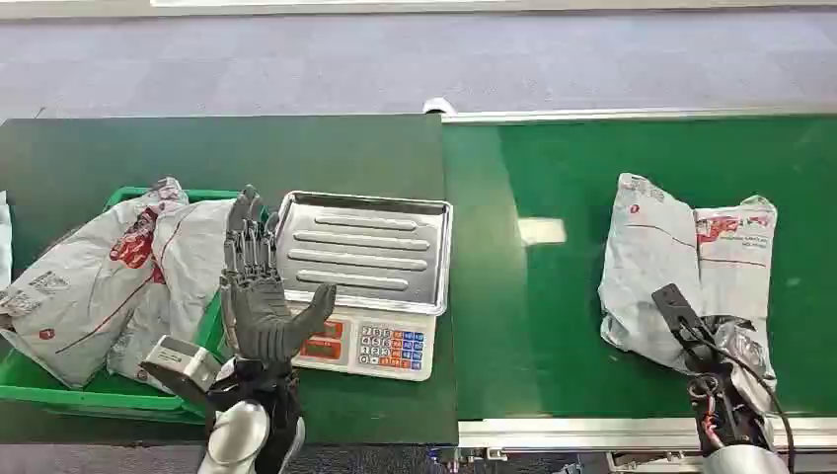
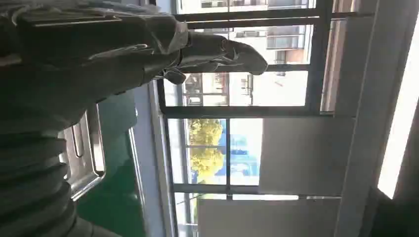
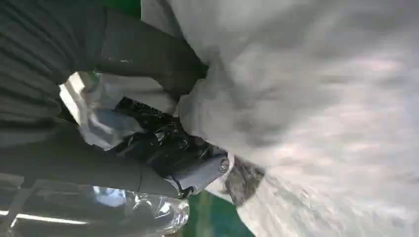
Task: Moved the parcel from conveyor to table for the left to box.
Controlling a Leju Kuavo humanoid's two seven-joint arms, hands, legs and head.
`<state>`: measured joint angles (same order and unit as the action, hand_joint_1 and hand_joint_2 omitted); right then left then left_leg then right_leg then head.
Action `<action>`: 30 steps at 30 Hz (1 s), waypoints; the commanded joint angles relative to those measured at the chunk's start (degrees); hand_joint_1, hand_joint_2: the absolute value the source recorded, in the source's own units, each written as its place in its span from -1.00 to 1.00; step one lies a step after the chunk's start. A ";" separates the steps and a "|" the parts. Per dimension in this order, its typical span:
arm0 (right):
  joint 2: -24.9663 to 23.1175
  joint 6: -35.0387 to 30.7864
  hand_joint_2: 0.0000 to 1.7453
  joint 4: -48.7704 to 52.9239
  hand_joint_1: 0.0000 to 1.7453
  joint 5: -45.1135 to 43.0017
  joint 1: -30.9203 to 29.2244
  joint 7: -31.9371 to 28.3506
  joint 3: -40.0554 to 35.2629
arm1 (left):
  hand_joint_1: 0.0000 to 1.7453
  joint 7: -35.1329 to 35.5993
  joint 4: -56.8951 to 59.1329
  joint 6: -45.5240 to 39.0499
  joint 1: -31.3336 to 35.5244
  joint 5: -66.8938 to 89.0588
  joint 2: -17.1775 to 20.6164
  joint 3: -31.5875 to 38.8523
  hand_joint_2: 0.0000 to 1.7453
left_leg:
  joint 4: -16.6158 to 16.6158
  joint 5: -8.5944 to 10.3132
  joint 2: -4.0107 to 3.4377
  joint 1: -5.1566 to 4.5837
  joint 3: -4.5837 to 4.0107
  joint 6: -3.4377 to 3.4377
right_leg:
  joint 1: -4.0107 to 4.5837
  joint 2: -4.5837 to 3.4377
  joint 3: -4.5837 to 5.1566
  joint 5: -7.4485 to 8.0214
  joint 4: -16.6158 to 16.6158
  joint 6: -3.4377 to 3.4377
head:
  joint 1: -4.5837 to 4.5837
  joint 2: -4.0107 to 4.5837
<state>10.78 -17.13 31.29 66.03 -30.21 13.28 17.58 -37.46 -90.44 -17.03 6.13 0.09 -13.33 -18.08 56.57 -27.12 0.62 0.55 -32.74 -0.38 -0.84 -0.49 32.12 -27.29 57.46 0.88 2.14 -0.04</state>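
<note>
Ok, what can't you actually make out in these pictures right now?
- Right hand, head view: its fingers lie against the parcel; grip unclear.
- Right wrist view: parcel blurred, printing unreadable.
- Scale display, head view: digits too small.
- Green bin, head view: bags cover its inside.

The head view looks forward and down from high on the robot onto the scale (image 1: pixel 365 281), with the green belt (image 1: pixel 553 296) to its right and the surface (image 1: pixel 197 148) beneath it. The left wrist view sits close behind the left hand (image 2: pixel 89 54), turned on its side, facing past the scale's tray (image 2: pixel 86 148) toward windows (image 2: pixel 237 94); the tray is shared with the head view. The right wrist view presses very near a grey parcel (image 3: pixel 306 98), also seen from the head.
</note>
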 commanded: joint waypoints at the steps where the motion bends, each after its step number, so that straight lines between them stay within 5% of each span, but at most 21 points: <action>1: -9.49 -4.58 1.00 22.90 1.00 -0.97 -0.48 -8.25 -8.57 | -1.00 -1.55 0.86 -1.64 -0.84 -1.11 1.45 1.28 1.00 | -0.05 -0.05 -0.55 -0.05 0.06 -0.03 | -0.03 -0.47 0.18 0.08 0.05 -0.10 | 0.02 0.00; 6: -13.24 -14.44 1.00 40.55 1.00 -2.00 2.59 -14.04 -19.33 | -1.00 -2.12 0.64 -3.02 -0.15 -2.10 1.32 1.17 1.00 | -0.01 -0.02 -0.28 -0.02 -0.01 -0.02 | 0.00 -0.23 0.18 0.01 0.09 -0.05 | 0.02 0.00; 12: -16.24 -16.67 1.00 45.21 1.00 -1.14 2.07 -18.42 -27.73 | -1.00 -2.31 2.30 -4.30 1.82 -1.95 0.81 1.17 1.00 | -0.01 -0.02 -0.29 0.01 0.03 -0.01 | 0.04 -0.18 0.12 0.00 0.07 -0.08 | 0.02 0.00; 20: -17.18 5.20 1.00 35.04 1.00 -12.13 -2.70 -28.48 -40.95 | -1.00 -1.22 3.62 -2.79 4.34 -2.87 0.12 2.32 1.00 | -0.03 0.02 -0.23 0.00 0.04 -0.02 | 0.02 -0.16 0.10 0.02 0.06 -0.06 | 0.02 0.00; 29: -15.89 6.97 1.00 27.90 1.00 -9.51 -3.65 -31.01 -45.64 | -1.00 -0.42 3.30 -1.91 3.62 -4.44 0.01 5.51 1.00 | -0.15 0.05 -0.23 0.04 0.19 0.02 | 0.08 -0.09 -0.12 0.06 -0.15 -0.07 | 0.00 0.00; 30: -15.69 6.78 1.00 28.15 0.42 -8.55 -3.40 -30.37 -45.52 | -1.00 -0.41 3.15 -1.89 3.47 -4.56 -0.09 6.12 1.00 | -0.06 0.02 -0.15 0.03 0.09 0.00 | 0.06 -0.07 -0.02 0.01 -0.02 -0.04 | 0.00 0.00</action>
<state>-6.54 -10.32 66.95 55.65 -30.52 -17.68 -23.25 -38.32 -89.81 -19.34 8.97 -3.67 -13.68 -16.07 56.56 -27.09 0.62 0.57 -32.77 -0.40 -0.79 -0.48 32.18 -27.32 57.51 0.87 2.14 -0.04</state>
